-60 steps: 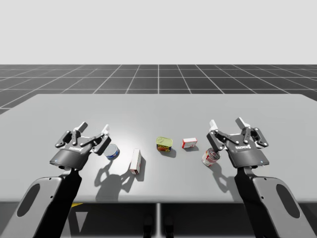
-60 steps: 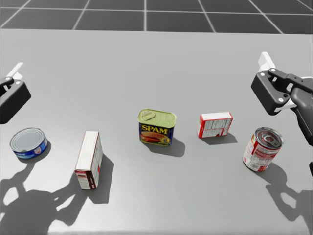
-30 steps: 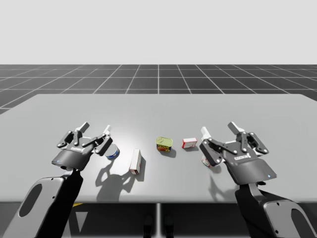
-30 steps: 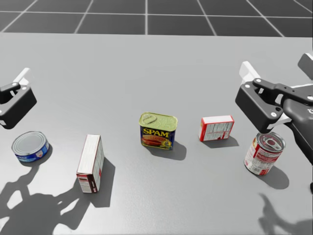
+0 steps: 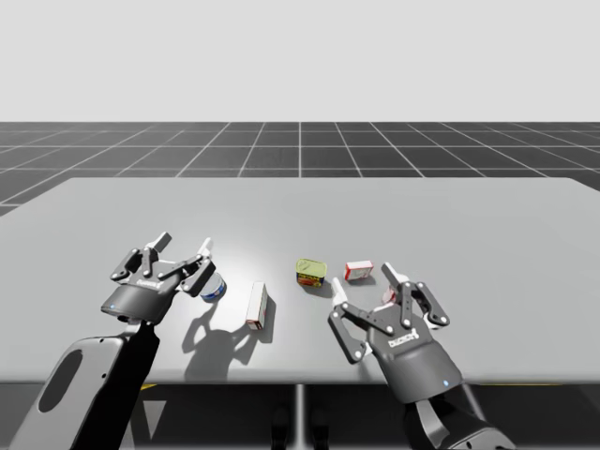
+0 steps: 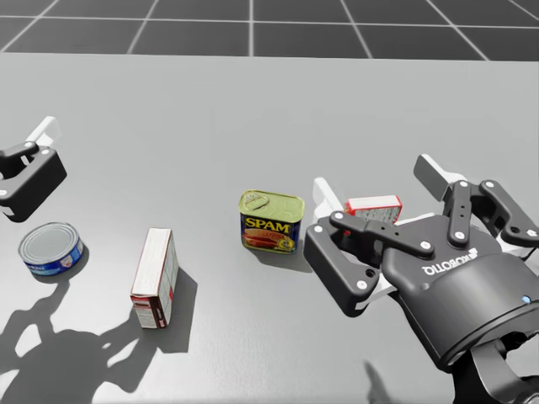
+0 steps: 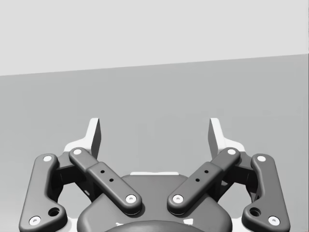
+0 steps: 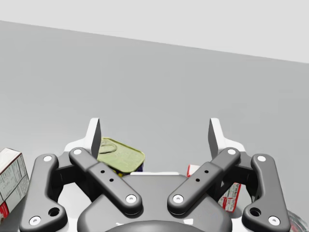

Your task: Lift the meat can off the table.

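The meat can (image 5: 311, 273) (image 6: 269, 220), a squat tin with a yellow lid and blue sides, stands upright mid-table. My right gripper (image 5: 364, 283) (image 6: 375, 181) hovers open just to the near right of it, not touching. In the right wrist view the meat can (image 8: 121, 154) lies ahead, close by one finger of the right gripper (image 8: 154, 130). My left gripper (image 5: 185, 243) (image 7: 154, 130) is open over bare table at the left, with nothing between its fingers.
A flat blue can (image 5: 213, 287) (image 6: 50, 248) sits by the left gripper. A tall white-and-red box (image 5: 257, 305) (image 6: 153, 273) stands left of the meat can. A small red box (image 5: 358, 271) (image 6: 370, 204) lies right of it, partly behind my right hand. The table's front edge (image 5: 300, 380) is close.
My right arm has swung left and back toward the table's near edge, from over the red soup can to beside the meat can, now covering the soup can. The left arm barely moved.
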### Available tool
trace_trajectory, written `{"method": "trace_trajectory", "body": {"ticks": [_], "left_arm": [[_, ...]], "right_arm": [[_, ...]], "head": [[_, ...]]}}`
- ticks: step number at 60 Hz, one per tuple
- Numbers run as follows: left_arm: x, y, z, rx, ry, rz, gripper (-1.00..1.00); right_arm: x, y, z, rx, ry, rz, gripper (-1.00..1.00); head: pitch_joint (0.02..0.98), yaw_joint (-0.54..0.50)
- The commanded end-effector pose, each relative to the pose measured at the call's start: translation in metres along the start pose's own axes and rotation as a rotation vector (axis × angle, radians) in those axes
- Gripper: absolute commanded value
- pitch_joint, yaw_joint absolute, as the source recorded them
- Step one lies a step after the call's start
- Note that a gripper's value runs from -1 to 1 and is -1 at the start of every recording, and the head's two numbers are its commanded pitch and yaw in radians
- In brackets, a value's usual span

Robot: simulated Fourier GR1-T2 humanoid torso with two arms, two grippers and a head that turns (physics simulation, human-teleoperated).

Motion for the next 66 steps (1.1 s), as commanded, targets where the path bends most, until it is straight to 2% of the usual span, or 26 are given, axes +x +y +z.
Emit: {"method": "trace_trajectory", "body": {"ticks": [1,6,23,34,43,49,53,57,66], "left_arm": [[0.000,-0.001,0.000,-0.003,-0.001,0.002,-1.00],[0.000,-0.001,0.001,-0.005,-0.002,0.003,-1.00],[0.002,-0.001,0.002,-0.008,-0.006,0.003,-1.00],[0.003,-0.001,0.003,-0.008,-0.010,0.005,-1.00],[0.003,-0.002,0.003,-0.008,-0.010,0.006,-1.00],[0.003,-0.002,0.003,-0.008,-0.009,0.007,-1.00],[0.003,-0.002,0.003,-0.008,-0.008,0.008,-1.00],[0.003,-0.002,0.003,-0.008,-0.006,0.008,-1.00],[0.003,-0.002,0.004,-0.008,-0.006,0.010,-1.00]], "right_arm": [[-0.022,0.027,-0.001,0.020,0.027,-0.019,-1.00],[-0.031,0.035,-0.004,0.004,0.036,-0.017,-1.00],[-0.060,0.059,-0.020,-0.096,0.133,-0.057,-1.00],[-0.077,0.072,-0.034,-0.091,0.157,-0.040,-1.00],[-0.086,0.082,-0.048,-0.110,0.174,-0.040,-1.00],[-0.093,0.085,-0.060,-0.150,0.182,-0.005,-1.00],[-0.097,0.086,-0.066,-0.174,0.211,-0.012,-1.00],[-0.100,0.087,-0.073,-0.206,0.216,0.004,-1.00],[-0.106,0.088,-0.086,-0.244,0.245,0.002,-1.00]], "head": [[0.776,-0.05],[0.776,-0.05],[0.772,-0.04],[0.770,-0.04],[0.770,-0.04],[0.769,-0.04],[0.769,-0.04],[0.769,-0.04],[0.767,-0.03]]}}
